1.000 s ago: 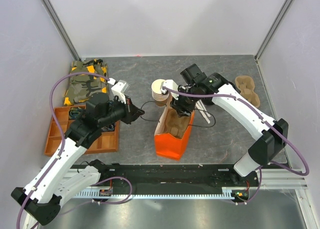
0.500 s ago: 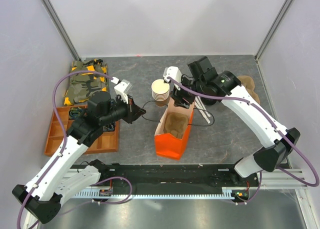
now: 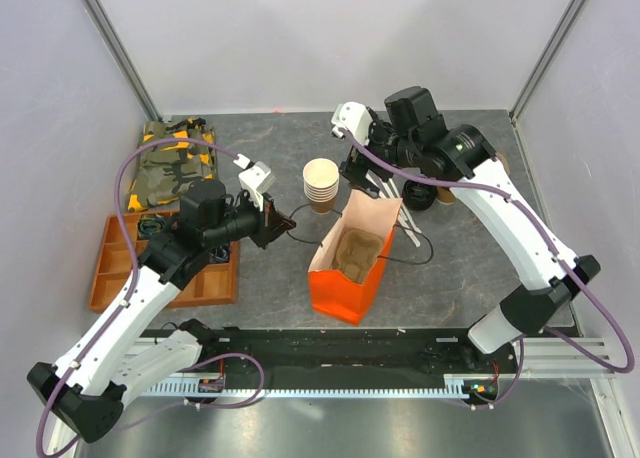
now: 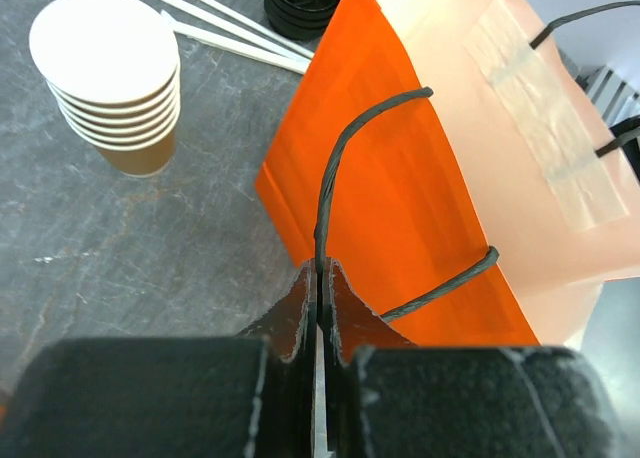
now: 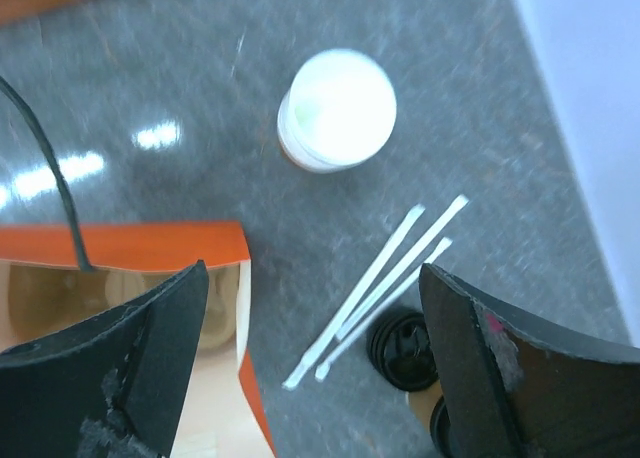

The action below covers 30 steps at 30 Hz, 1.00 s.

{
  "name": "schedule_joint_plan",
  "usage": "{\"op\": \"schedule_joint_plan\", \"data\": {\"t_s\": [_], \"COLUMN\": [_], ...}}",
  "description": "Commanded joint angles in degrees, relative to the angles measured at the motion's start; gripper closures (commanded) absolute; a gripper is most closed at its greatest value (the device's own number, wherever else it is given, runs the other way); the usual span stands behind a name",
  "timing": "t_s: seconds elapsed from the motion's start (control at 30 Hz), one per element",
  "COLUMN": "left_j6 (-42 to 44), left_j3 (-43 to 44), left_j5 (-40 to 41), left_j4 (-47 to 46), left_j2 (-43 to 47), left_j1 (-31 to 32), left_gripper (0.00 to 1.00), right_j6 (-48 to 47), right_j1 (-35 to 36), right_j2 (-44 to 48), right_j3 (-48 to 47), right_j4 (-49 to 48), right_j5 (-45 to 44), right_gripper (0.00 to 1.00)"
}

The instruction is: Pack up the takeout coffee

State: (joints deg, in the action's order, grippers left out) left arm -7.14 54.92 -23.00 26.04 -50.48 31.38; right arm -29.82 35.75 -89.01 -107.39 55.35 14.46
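Left jaws: clenched on the black cord handle of the orange bag, drawing that side of the mouth toward the left arm.
Right jaws: released, fingers spread wide, nothing between them; poised above the worktop beyond the bag's far rim.
Takeout coffee: judged to be the tan cup standing on the worktop just right of the loose black lid. It is largely covered by the right forearm in the top view and cut off by the finger in the right wrist view, so its lid cannot be confirmed.
Direction from right jaws: toward the robot's right, past the straws and the loose black lid.
Long axis: appears upright; a grasp from the side or from above looks feasible.
Nearer arm: right; the left is occupied with the handle.
Bag contents: 1 tan moulded pulp carrier seated inside; no cup in it yet.
Cup stack: lidless, top cup empty, standing near the bag on its left-arm side.
Risk: the loose black lid lies between jaws and cup, so it may be brushed or taken by mistake.
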Motion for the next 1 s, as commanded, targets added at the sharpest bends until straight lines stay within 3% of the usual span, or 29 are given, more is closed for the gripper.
{"op": "schedule_joint_plan", "data": {"t_s": [0.0,0.17,0.27,0.3,0.37,0.4,0.5,0.6,0.67,0.77,0.8,0.9,0.97], "left_j6": [6.16,8.81,9.16,9.68,11.09,11.27,11.18,12.14,12.85,13.2,12.5,10.04,8.02], "left_j3": [3.53,5.46,5.9,5.99,5.82,5.03,2.57,0.72,-0.5,-2.0,-2.27,-2.53,-2.44], "left_j5": [-1.52,-2.13,-3.18,-3.88,-5.64,-6.17,-8.02,-9.95,-10.31,-10.13,-9.61,-8.55,-7.32], "left_j4": [-1.43,-0.47,-0.9,-0.99,-2.13,-2.83,-6.08,-6.88,-7.06,-7.15,-7.32,-7.5,-8.2], "left_j2": [-1.37,-3.66,-4.71,-4.8,-4.54,-4.28,-2.35,-0.33,1.25,3.01,3.28,3.46,3.54], "left_j1": [0.35,0.35,0.35,0.35,0.35,0.35,0.35,0.35,0.35,0.35,0.35,0.27,0.26], "left_gripper": [0.98,0.98,0.98,0.98,0.98,0.98,0.98,0.98,0.98,0.69,0.44,0.01,0.0], "right_j6": [-5.59,-7.88,-8.14,-8.23,-7.97,-7.71,-6.83,-6.13,-5.34,-4.28,-4.28,-4.89,-5.5], "right_j1": [-2.26,-3.58,-3.67,-3.67,-3.75,-3.67,-3.67,-3.67,-3.58,-2.97,-1.83,0.54,1.78], "right_j2": [-3.35,-3.27,-2.13,-1.7,-1.17,-0.55,0.94,3.13,4.63,10.06,11.22,14.39,15.88], "right_j3": [-1.41,-0.19,2.36,3.15,3.59,4.2,5.87,7.28,8.07,10.71,12.72,16.15,17.3], "right_j4": [8.8,13.29,13.47,13.47,13.29,13.29,12.42,10.4,8.11,3.46,1.27,-0.07,-0.24], "right_j5": [2.32,4.88,5.05,5.49,6.1,7.24,8.04,7.95,8.04,7.52,7.08,4.97,3.66], "right_gripper": [0.07,0.13,0.29,0.4,0.53,0.66,0.89,1.0,1.0,1.0,1.0,1.0,1.0]}}
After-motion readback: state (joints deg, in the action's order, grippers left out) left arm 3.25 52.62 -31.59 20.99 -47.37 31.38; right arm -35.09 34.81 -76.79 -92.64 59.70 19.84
